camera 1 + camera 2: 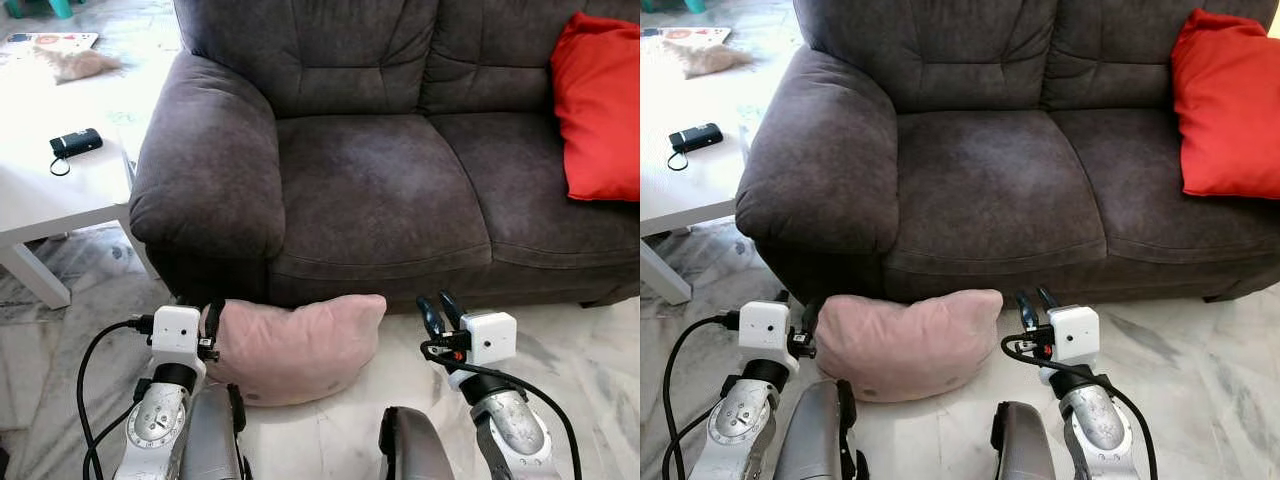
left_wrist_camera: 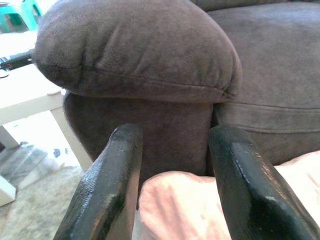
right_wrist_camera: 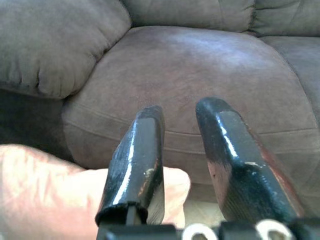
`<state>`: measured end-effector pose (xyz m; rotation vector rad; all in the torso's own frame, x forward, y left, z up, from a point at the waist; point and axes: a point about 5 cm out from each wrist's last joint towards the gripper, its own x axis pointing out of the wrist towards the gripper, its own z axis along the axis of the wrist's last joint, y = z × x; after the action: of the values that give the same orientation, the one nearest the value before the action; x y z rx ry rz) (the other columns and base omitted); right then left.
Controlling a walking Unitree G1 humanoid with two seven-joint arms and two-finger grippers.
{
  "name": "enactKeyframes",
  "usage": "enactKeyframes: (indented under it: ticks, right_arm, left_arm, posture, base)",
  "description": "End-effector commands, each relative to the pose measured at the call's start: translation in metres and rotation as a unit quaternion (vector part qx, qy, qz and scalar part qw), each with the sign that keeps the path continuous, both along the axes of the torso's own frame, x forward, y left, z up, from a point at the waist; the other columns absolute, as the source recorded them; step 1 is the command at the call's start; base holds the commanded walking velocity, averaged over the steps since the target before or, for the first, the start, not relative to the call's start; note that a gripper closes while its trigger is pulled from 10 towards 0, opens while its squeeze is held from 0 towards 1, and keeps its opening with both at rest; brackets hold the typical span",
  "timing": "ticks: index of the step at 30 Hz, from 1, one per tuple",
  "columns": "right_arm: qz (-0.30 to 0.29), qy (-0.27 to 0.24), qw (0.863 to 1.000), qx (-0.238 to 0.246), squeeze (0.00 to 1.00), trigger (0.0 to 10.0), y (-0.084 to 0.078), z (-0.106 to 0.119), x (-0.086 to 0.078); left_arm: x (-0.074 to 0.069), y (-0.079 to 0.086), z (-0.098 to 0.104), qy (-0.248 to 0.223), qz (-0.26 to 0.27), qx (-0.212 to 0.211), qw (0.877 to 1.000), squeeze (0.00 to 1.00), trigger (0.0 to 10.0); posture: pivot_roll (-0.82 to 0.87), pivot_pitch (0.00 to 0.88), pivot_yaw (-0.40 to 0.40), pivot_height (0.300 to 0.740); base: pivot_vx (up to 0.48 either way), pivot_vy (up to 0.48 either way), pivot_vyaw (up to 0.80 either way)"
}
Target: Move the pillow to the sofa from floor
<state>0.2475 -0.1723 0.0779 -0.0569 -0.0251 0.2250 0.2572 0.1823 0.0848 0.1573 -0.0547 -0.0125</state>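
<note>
Left wrist: open claw near pillow

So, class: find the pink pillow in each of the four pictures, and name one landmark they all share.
Left eye view: pink pillow on the floor against the sofa front, low centre.
Right eye view: the pillow, low and left of centre.
Left wrist view: its corner between the left claw's fingers.
Right wrist view: its end beside the right claw's finger.
Shared landmark: the sofa's padded armrest.
</note>
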Motion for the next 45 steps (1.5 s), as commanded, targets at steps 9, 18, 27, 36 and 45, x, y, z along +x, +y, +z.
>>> enactKeyframes:
  ticks: [9, 18, 27, 36, 45]
  right_arm:
    - [-0.001, 0.003, 1.000, 0.013, 0.00, 10.0, 0.0009, -0.0017, -0.0011]
    - [-0.001, 0.003, 1.000, 0.014, 0.00, 10.0, 0.0014, -0.0018, -0.0003]
    - [0.002, 0.006, 1.000, 0.012, 0.00, 10.0, 0.0030, -0.0033, 0.0006]
    - [0.008, 0.002, 1.000, 0.004, 0.00, 10.0, 0.0039, -0.0025, 0.0011]
    - [0.007, 0.001, 1.000, 0.012, 0.00, 10.0, 0.0061, -0.0026, 0.0009]
  left_arm:
    - [-0.0042, 0.0033, -0.0057, 0.017, 0.004, -0.006, 1.000, 0.00, 10.0]
    - [-0.0043, 0.0029, -0.0061, 0.020, -0.002, -0.008, 1.000, 0.00, 10.0]
    - [-0.0044, 0.0014, -0.0126, 0.039, -0.008, -0.015, 0.999, 0.00, 10.0]
    - [-0.0038, 0.0036, -0.0106, 0.034, 0.002, -0.012, 0.999, 0.00, 10.0]
    - [-0.0037, 0.0041, -0.0101, 0.033, 0.002, -0.011, 0.999, 0.00, 10.0]
  posture:
    - [-0.01, 0.128, -0.069, 0.552]
    - [-0.01, 0.130, -0.069, 0.552]
    - [-0.01, 0.127, -0.066, 0.552]
    - [-0.01, 0.126, -0.067, 0.552]
    - [-0.01, 0.129, -0.067, 0.552]
  base:
    - [0.000, 0.000, 0.47]
    - [0.000, 0.000, 0.00]
    - [0.000, 0.000, 0.00]
    - [0.000, 0.000, 0.00]
    - [0.189, 0.000, 0.26]
